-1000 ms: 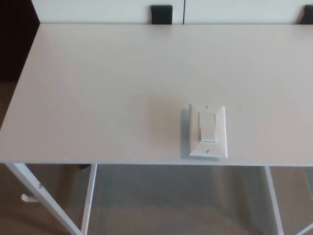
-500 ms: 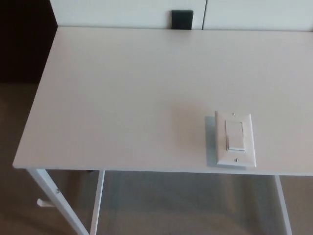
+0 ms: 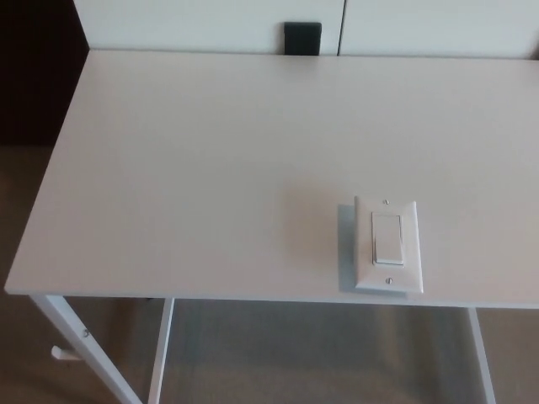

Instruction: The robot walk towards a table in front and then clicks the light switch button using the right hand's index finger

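White bench (image 3: 210,168) fills the head view; near edge runs along the bottom, white legs below it at 7 and 5 o'clock. Light switch (image 3: 387,244) lies flat on the bench at about 4 o'clock from picture centre, its plate close to the near edge. Rocker (image 3: 387,238) sits in the plate's middle, small screws above and below. Black object (image 3: 302,38) past the far edge at 12 o'clock.

Neither hand in view, so whether the fingers are spread or pressed together cannot be told.

Risks, judged:
- The plate looks loose on a smooth top; an angled poke could skid it instead of clicking.
- It sits near the edge; a push toward 6 o'clock could tip it off.
- The rocker is narrow; a thick finger could land on the plate instead.
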Robot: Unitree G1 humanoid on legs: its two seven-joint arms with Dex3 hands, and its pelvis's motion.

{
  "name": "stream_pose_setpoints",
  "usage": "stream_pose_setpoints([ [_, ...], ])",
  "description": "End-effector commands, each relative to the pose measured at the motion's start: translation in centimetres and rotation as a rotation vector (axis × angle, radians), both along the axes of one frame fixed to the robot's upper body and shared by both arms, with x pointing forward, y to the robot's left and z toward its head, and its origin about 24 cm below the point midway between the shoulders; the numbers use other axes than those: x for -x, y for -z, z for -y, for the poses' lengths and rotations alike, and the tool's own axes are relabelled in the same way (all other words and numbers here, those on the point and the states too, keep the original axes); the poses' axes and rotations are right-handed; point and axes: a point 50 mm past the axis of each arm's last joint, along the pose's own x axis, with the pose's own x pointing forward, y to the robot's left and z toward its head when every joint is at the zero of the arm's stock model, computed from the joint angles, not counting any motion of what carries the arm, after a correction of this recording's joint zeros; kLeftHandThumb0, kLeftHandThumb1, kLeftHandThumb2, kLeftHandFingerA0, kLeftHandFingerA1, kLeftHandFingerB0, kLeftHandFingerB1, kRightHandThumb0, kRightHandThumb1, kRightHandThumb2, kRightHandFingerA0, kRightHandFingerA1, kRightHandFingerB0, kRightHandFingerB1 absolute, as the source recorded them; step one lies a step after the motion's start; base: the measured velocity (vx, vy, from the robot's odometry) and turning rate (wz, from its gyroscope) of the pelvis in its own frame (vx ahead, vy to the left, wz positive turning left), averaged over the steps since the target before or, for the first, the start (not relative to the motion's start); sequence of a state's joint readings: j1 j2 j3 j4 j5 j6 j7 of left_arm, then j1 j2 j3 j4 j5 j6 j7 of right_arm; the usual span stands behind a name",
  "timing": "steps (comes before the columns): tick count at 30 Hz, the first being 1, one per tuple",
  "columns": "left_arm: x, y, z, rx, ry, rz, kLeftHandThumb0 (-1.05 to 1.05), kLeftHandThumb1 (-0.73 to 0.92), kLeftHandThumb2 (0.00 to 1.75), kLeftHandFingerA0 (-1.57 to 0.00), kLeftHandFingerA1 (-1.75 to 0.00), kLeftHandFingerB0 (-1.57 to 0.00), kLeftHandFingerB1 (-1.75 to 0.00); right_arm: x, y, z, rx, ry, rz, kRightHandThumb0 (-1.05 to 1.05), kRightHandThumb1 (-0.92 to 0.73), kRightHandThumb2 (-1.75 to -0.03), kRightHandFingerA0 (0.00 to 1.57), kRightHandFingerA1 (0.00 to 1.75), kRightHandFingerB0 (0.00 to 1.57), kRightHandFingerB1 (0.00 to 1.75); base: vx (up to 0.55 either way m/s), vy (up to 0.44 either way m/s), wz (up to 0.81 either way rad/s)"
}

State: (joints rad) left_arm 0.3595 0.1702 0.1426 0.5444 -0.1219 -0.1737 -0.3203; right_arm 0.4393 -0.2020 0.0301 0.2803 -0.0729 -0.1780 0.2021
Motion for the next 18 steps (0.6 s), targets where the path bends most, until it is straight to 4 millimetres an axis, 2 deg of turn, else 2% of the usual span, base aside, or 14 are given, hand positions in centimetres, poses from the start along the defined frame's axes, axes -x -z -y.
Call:
stream_pose_setpoints([
  [1,-0.6,-0.5,-0.6,-0.016,0.002,0.008,-0.2,0.6,0.58,-0.54,-0.44,-0.36,-0.36,-0.4,-0.3,-0.1,-0.003,-0.001,0.009,0.04,-0.73,-0.6,0.29,0.55,0.38,0.48,0.0,0.0,0.0],
  [2,-0.9,-0.4,-0.6,-0.015,0.001,0.01,-0.2,0.59,0.57,-0.54,-0.44,-0.37,-0.36,-0.5,-0.6,-0.4,-0.015,-0.007,0.016,0.06,-0.74,-0.61,0.32,0.56,0.39,0.48,0.0,0.0,0.0],
  [3,-0.9,-0.4,-0.6,-0.012,0.001,0.011,-0.2,0.6,0.58,-0.52,-0.45,-0.35,-0.36,-0.3,-1.0,-1.0,-0.037,-0.025,0.024,0.04,-0.53,-0.95,0.27,0.61,0.32,0.58,0.0,0.0,0.0],
  [5,-0.4,-0.4,-0.7,-0.005,0.003,0.004,-0.2,0.6,0.58,-0.52,-0.45,-0.35,-0.36,0.5,-1.4,-1.8,-0.067,-0.045,0.026,0.04,-0.53,-0.95,0.27,0.61,0.32,0.58,0.0,0.0,0.0],
  [6,-0.3,-0.4,-0.7,0.003,-0.005,-0.004,-0.16,0.63,0.58,-0.51,-0.44,-0.35,-0.36,1.0,-2.3,-2.7,-0.091,-0.103,0.048,0.02,-0.76,-0.61,0.29,0.59,0.42,0.5,0.0,0.0,0.0],
  [7,-0.2,-0.5,-0.7,0.004,-0.006,-0.005,-0.16,0.63,0.58,-0.51,-0.44,-0.35,-0.36,1.1,-2.5,-2.9,-0.094,-0.109,0.05,0.02,-0.76,-0.61,0.29,0.59,0.42,0.5,0.0,0.0,0.0],
  [8,-0.1,-0.6,-0.8,-0.008,0.0,-0.006,-0.16,0.64,0.59,-0.52,-0.45,-0.36,-0.36,1.7,-4.1,-4.1,-0.139,-0.181,0.09,-0.03,-0.65,-0.8,0.23,0.59,0.41,0.58,0.0,0.0,0.0],
  [10,-0.2,-0.6,-0.9,-0.01,0.002,-0.006,-0.16,0.64,0.59,-0.52,-0.46,-0.36,-0.37,1.9,-5.3,-4.7,-0.17,-0.206,0.105,-0.02,-0.66,-0.82,0.22,0.6,0.4,0.57,0.0,0.0,0.0],
  [11,0.5,-0.5,-1.0,-0.018,0.007,-0.023,-0.16,0.64,0.59,-0.53,-0.46,-0.37,-0.37,2.7,-6.7,-5.3,-0.225,-0.257,0.13,-0.05,-0.65,-0.84,0.24,0.62,0.39,0.58,0.0,0.0,0.0],
  [12,0.7,-0.4,-1.0,-0.028,0.007,-0.032,-0.16,0.64,0.59,-0.56,-0.46,-0.37,-0.36,2.9,-8.5,-6.0,-0.262,-0.31,0.174,-0.09,-0.65,-0.74,0.3,0.67,0.4,0.53,0.0,0.0,0.0],
  [13,0.8,-0.4,-1.0,-0.032,0.008,-0.038,-0.16,0.64,0.59,-0.55,-0.45,-0.36,-0.36,3.1,-9.8,-6.5,-0.286,-0.343,0.202,-0.14,-0.54,-0.89,0.28,0.65,0.39,0.59,0.0,0.0,0.0],
  [14,0.8,-0.4,-1.1,-0.033,0.009,-0.039,-0.16,0.64,0.59,-0.55,-0.45,-0.36,-0.36,3.1,-10.4,-6.7,-0.295,-0.355,0.215,-0.14,-0.54,-0.89,0.28,0.65,0.39,0.59,0.0,0.0,0.0],
  [17,0.5,-0.4,-1.1,-0.13,0.045,-0.04,-0.19,0.59,0.57,-0.54,-0.43,-0.37,-0.36,2.8,-15.2,-7.5,-0.351,-0.431,0.386,-0.16,-0.45,-1.0,0.37,0.72,0.36,0.61,0.0,0.0,0.0],
  [18,0.2,-0.5,-1.2,-0.134,0.047,-0.033,-0.19,0.59,0.57,-0.54,-0.43,-0.37,-0.36,2.6,-15.7,-7.5,-0.359,-0.433,0.406,-0.16,-0.45,-1.0,0.37,0.72,0.36,0.61,0.0,0.0,0.0],
])
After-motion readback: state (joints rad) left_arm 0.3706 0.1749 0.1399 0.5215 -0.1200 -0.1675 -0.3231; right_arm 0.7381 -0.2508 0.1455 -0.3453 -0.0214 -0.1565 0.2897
